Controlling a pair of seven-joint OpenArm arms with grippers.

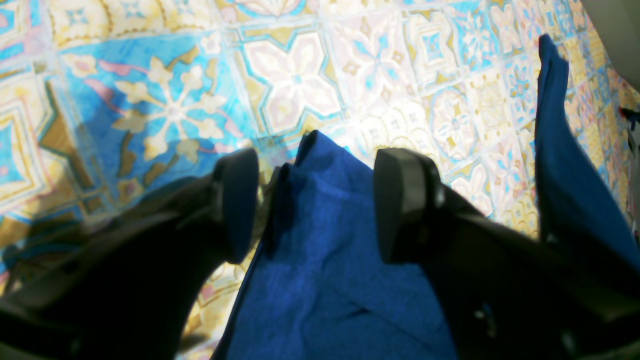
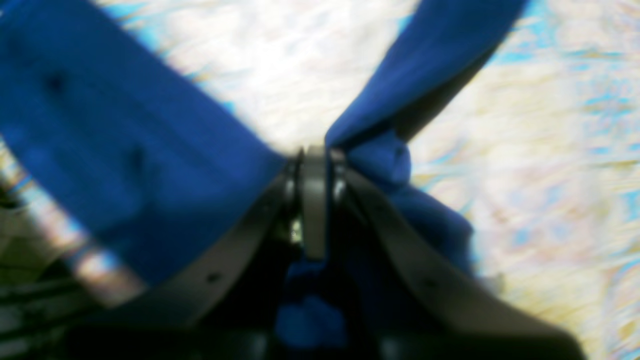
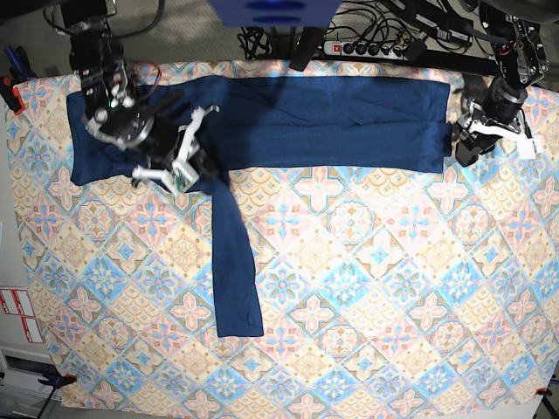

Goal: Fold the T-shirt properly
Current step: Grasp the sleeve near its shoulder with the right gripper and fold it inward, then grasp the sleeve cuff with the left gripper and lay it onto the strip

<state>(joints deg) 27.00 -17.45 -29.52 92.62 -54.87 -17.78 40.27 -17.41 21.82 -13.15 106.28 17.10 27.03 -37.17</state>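
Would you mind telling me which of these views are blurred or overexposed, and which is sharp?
Right wrist view: heavily blurred, the cloth behind washed out to white around the right gripper shut on the T-shirt. Left wrist view: mostly sharp, bright glare on the tablecloth beyond the open left gripper. Base view: sharp, evenly lit.

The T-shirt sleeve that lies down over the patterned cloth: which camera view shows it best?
The base view: there the sleeve shows whole, from the right hand down to its cuff, flat on the patterned cloth. The right wrist view shows only blurred blue fabric at the shut hand. The left wrist view shows another part of the T-shirt.
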